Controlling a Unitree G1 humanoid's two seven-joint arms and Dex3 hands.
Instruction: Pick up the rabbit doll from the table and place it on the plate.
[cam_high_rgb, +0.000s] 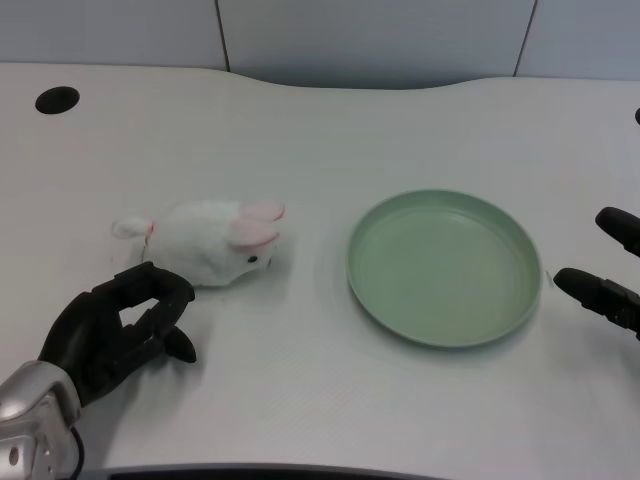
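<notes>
White table (330, 130) surface is being shown across nearly the whole head view, with pale wall panels seen along the top edge and a dark round hole (57, 99) set into the far left corner. On the left half of the table the rabbit doll (210, 243) is being seen lying on its side, free of any grip. Its long axis is being run roughly left to right, tilted slightly down toward the right: the small white tail is being pointed left, while the head, with a black eye and pink-lined ears, is being turned right toward the plate (444, 266). The green plate is being kept well apart from the doll, on the right of centre, with nothing lying in it.

The left hand (118, 332) is being held low on the table just in front of the doll's tail end, its fingers curled nearly closed with nothing between them; whether the fingertips are touching the plush cannot be told. The left forearm is being cut off by the bottom left corner. The right hand (604, 278) is being cropped by the right edge, so only a few fingers are being shown.
</notes>
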